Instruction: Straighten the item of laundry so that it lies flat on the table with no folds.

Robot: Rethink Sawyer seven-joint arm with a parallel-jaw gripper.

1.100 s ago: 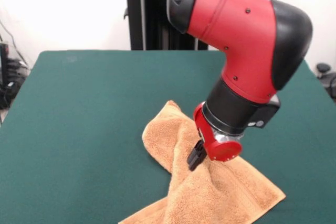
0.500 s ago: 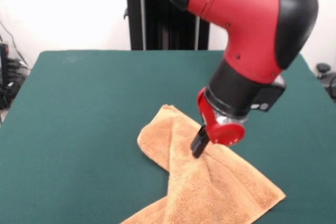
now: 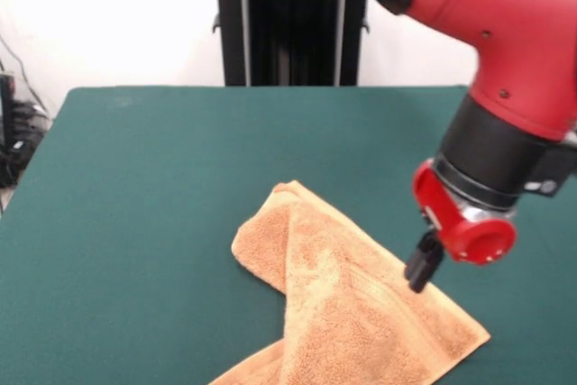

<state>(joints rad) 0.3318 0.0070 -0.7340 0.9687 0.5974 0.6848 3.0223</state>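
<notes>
The item of laundry (image 3: 343, 308) is an orange-tan terry towel lying on the green table (image 3: 135, 187), near the front and right of centre. It is folded over itself, with a long diagonal layer lying across the rest. Its lower part runs off the picture's bottom edge. My gripper (image 3: 421, 272) hangs from the red wrist at the towel's upper right edge, its black tip right at the cloth. Whether the tip touches or holds the cloth does not show.
The red and black arm (image 3: 505, 69) fills the upper right and hides part of the table behind it. A black pedestal (image 3: 279, 24) stands beyond the far edge. Cables (image 3: 13, 132) hang off the table's left side.
The arm has swung right, taking the gripper from the towel's middle to its right edge. The raised hump of cloth has dropped flatter and the towel's upper corner has shifted slightly left.
</notes>
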